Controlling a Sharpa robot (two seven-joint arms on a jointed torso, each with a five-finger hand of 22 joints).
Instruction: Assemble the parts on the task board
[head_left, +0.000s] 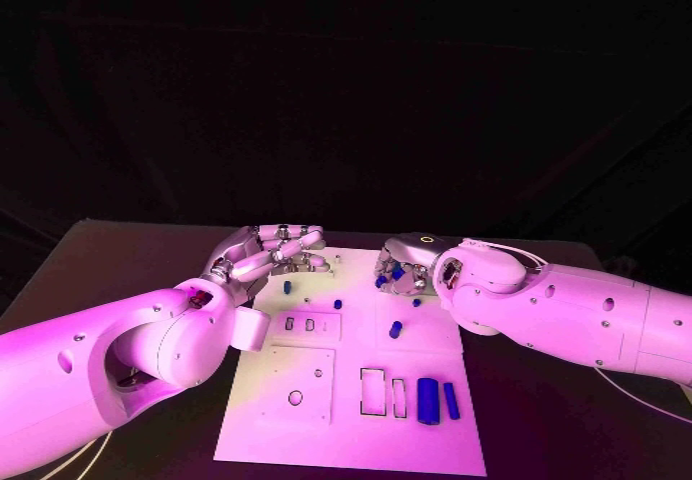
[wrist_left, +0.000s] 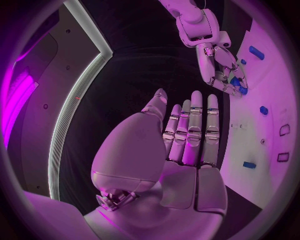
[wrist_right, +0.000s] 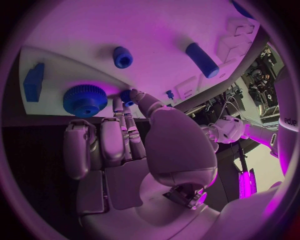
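Head view: my right hand (head_left: 408, 268) sits over the far end of the task board (head_left: 346, 440), nearer the small blue parts (head_left: 395, 328) than my left hand (head_left: 281, 250). Left wrist: left fingers (wrist_left: 195, 131) straight, holding nothing. Right wrist: my fingers (wrist_right: 132, 95) touch a small blue peg (wrist_right: 127, 97) beside the gear (wrist_right: 85, 100); can't tell if it's actually pinched

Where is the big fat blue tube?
In the head view the tube lies on the near right part of the white board, between a thinner blue rod and two slots.
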